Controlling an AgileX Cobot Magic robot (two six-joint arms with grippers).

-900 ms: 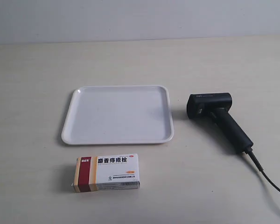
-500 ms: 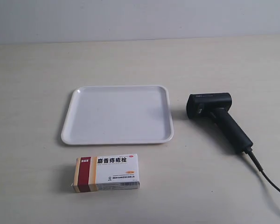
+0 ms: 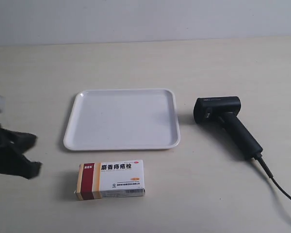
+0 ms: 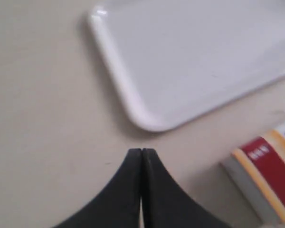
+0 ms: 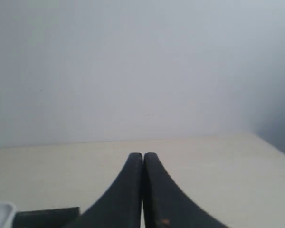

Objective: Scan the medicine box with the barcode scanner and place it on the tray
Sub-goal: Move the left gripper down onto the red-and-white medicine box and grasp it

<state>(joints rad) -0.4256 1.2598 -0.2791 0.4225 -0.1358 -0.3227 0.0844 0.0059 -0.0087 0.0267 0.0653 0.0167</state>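
The medicine box point(image 3: 111, 179) lies flat on the table in front of the tray point(image 3: 122, 119), its dark red and tan band toward the exterior view's left. Its banded end point(image 4: 267, 178) and a tray corner point(image 4: 147, 121) show in the left wrist view. The black barcode scanner point(image 3: 227, 121) lies beside the tray at the exterior view's right, its cable point(image 3: 281, 189) trailing to the edge. My left gripper point(image 4: 142, 151) is shut and empty, hovering over bare table near that tray corner. The arm at the exterior view's left point(image 3: 12, 153) shows blurred. My right gripper point(image 5: 143, 155) is shut, empty, facing the wall.
The table point(image 3: 145, 63) is pale wood with a light wall point(image 3: 145, 19) behind it. In the right wrist view a dark block point(image 5: 45, 217) and a white corner point(image 5: 1, 213) sit at the frame's edge.
A dark arm has come into the exterior view at its left edge, level with the tray's front. The box, tray and scanner have not moved.
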